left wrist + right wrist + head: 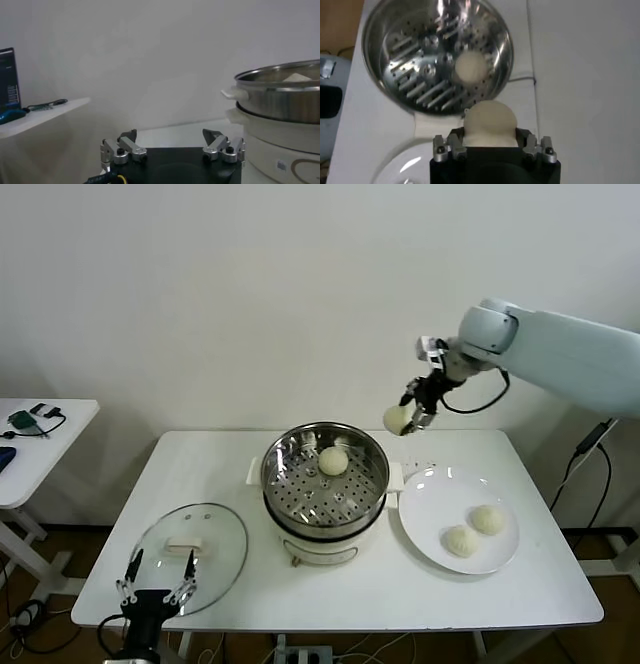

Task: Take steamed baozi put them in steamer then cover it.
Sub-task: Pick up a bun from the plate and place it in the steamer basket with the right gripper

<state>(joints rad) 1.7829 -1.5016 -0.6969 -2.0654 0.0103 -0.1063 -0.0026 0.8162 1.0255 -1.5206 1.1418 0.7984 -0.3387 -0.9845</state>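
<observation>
Surroundings: white table [330,594] carries the steamer [325,474] at centre, a white plate [430,494] just beside it on the robot's right, and the cover [190,546] lying flat near the front-left edge, handle up. A 2nd small table [40,444] stands well apart on the left w/ a green object and cables on it; a cable also hangs at far right of the head view. Nothing sits between the raised arm and the steamer opening.

Baozi count: 1 bun [333,461] already inside the steamer on the perforated floor, toward the back; 2 buns [473,530] on the plate, touching or nearly so.

R gripper [408,420] is up in the air above the gap between steamer rim and plate, behind both. It's pinching the 4th bun [490,122] betw. its fingers; bun bulges out past the fingertips. Right wrist view looks straight down: steamer basket beyond the held bun, the inside bun visible just past it.

L gripper [158,584] is held well above the table's front-left edge, fingers spread wide, holding nothing. Left wrist view shows the steamer wall [280,100] off to one side.
</observation>
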